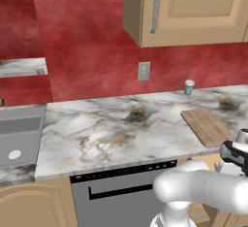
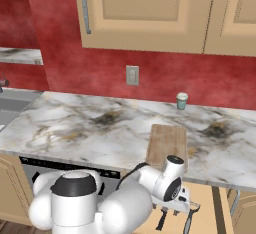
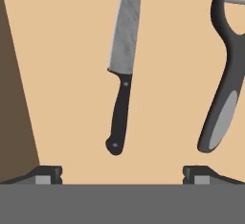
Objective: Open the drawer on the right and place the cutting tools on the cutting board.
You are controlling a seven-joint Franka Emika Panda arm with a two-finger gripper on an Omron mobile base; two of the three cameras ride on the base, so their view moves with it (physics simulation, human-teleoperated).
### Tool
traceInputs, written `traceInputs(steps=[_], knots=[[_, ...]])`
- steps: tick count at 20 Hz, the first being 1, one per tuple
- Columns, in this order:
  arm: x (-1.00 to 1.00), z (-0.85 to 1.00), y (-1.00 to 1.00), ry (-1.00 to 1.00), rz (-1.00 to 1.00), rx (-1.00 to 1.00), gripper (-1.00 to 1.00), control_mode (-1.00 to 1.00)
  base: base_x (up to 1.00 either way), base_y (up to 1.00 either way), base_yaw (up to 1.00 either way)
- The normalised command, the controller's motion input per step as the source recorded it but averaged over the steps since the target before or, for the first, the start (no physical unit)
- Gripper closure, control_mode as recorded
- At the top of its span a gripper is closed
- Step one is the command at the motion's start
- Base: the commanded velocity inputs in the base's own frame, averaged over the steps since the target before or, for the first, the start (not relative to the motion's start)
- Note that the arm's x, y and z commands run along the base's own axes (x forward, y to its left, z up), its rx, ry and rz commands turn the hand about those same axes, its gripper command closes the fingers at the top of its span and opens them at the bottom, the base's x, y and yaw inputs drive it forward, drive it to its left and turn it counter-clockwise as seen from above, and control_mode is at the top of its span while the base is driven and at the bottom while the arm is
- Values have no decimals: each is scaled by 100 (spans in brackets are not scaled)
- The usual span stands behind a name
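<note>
The drawer (image 2: 206, 199) stands pulled out under the counter's right part, its tan floor (image 3: 67, 74) bare around the tools. On that floor lie a black-handled knife (image 3: 120, 108), blade pointing away, and a dark peeler-like tool (image 3: 222, 89) with a metal head to its right. Both also show in the drawer as the knife (image 2: 161, 221) and the tool (image 2: 190, 217). My gripper (image 3: 123, 175) hangs open just above the knife's handle end, fingertips (image 3: 48, 174) wide apart and holding nothing. The hand (image 2: 175, 190) reaches down into the drawer. The cutting board (image 1: 207, 126) (image 2: 167, 143) lies bare on the counter above.
A teal cup (image 1: 189, 87) (image 2: 182, 100) stands by the red wall behind the board. The dark dishwasher front (image 1: 116, 192) is left of the drawer, and a sink (image 1: 17, 138) is at the far left. The drawer's brown side wall (image 3: 14, 98) lies close by the gripper.
</note>
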Motion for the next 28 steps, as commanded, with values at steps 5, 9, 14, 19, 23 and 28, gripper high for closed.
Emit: traceInputs(steps=[5, 9, 14, 19, 23, 28], knots=[[4, -10, 0, 0, 0, -1, -100, -100, 0, 0, 0], [0, -6, 0, 0, 0, 0, -100, -100, 0, 0, 0], [0, -10, 0, 0, 0, 0, -100, -100, 0, 0, 0], [0, -15, 0, 0, 0, 0, -100, -100, 0, 0, 0], [3, -24, 0, 0, 0, 0, -100, -100, 0, 0, 0], [6, -30, 0, 0, 0, 0, -100, -100, 0, 0, 0]])
